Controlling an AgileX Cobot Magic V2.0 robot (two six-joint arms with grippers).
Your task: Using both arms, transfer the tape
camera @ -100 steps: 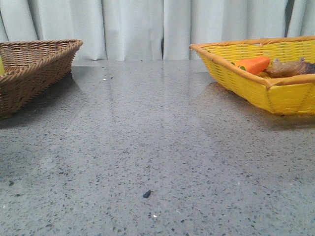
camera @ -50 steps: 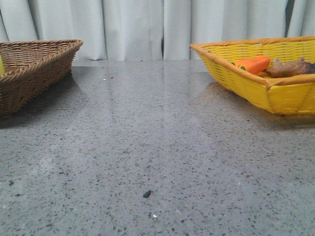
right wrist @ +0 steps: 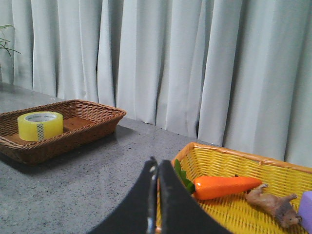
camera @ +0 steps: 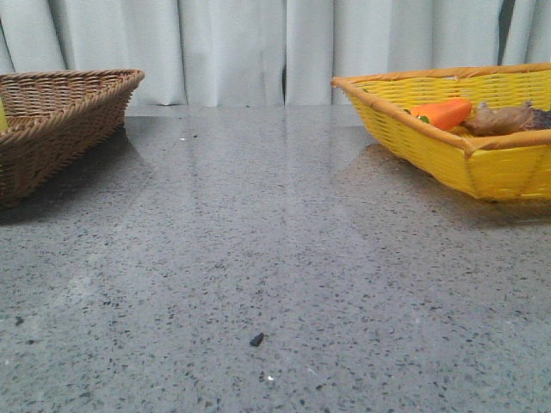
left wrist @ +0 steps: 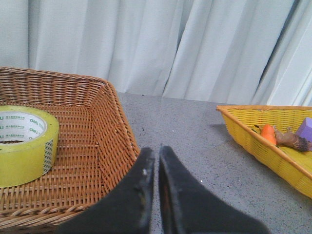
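Observation:
The yellow tape roll (left wrist: pixel 23 144) lies flat in the brown wicker basket (left wrist: pixel 109 131), its white core printed "deli". It also shows in the right wrist view (right wrist: pixel 40 125), in that basket (right wrist: pixel 87 127). In the front view only a yellow sliver (camera: pixel 2 116) shows at the left edge. My left gripper (left wrist: pixel 156 153) is shut and empty, off the basket's near corner. My right gripper (right wrist: pixel 155 165) is shut and empty, by the yellow basket's corner (right wrist: pixel 187 151). Neither gripper shows in the front view.
The yellow basket (camera: pixel 430 142) at the right holds an orange carrot toy (camera: pixel 443 113), a brown animal figure (camera: pixel 504 119) and a purple object (left wrist: pixel 306 130). The brown basket (camera: pixel 60 120) stands at the left. Grey speckled table (camera: pixel 275 258) lies between. White curtain behind.

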